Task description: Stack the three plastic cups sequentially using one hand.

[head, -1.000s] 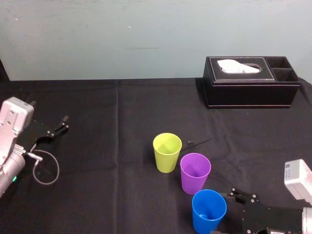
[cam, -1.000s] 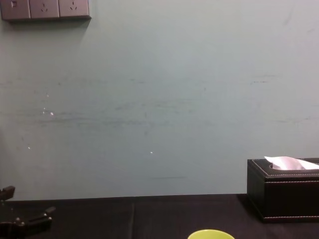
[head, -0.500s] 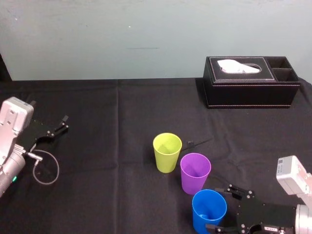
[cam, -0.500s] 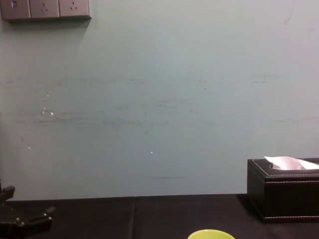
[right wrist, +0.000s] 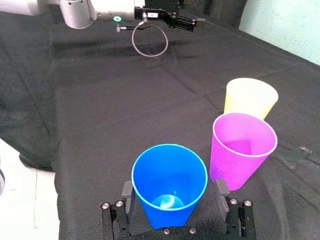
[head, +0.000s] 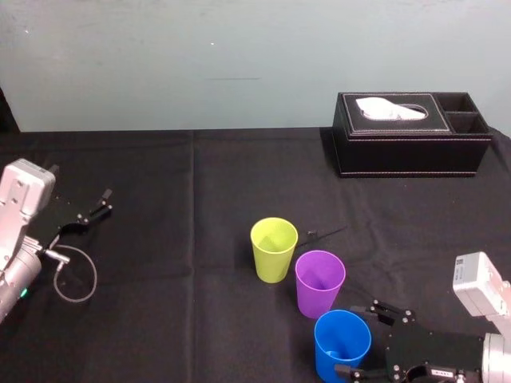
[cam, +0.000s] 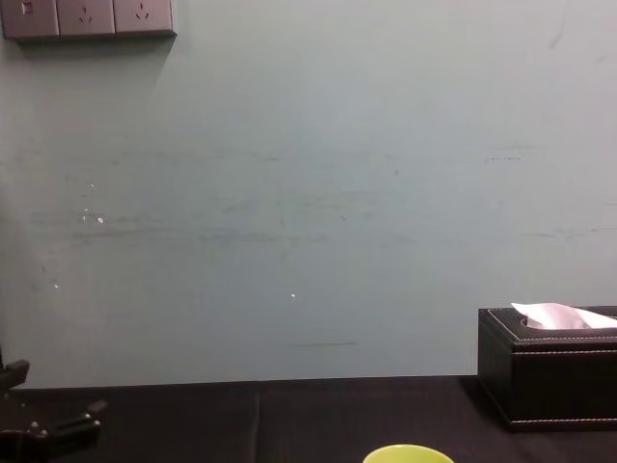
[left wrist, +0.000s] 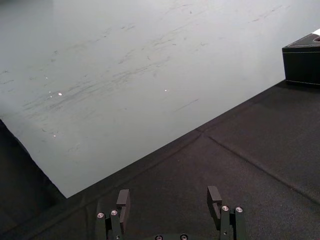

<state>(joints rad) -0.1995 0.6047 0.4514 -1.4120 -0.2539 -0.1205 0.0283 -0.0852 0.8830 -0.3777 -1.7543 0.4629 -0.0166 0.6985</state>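
Three plastic cups stand upright in a diagonal row on the black cloth: a yellow-green cup (head: 274,249) farthest, a purple cup (head: 319,283) in the middle, a blue cup (head: 342,345) nearest. My right gripper (head: 360,340) comes in low from the right and is open, one finger on each side of the blue cup (right wrist: 169,182). In the right wrist view its fingers (right wrist: 128,193) stand just off the cup's lower wall, with the purple cup (right wrist: 243,149) and yellow-green cup (right wrist: 250,97) beyond. My left gripper (head: 101,203) rests open at the far left, nothing between its fingers (left wrist: 123,201).
A black tissue box (head: 411,134) with a white tissue stands at the back right by the wall. A grey cable loop (head: 76,275) lies under the left arm. Bare black cloth stretches between the left arm and the cups. The yellow-green rim (cam: 408,452) shows in the chest view.
My right gripper has slid left toward the blue cup, so its open fingers now flank it. The cups and the left arm have not moved.
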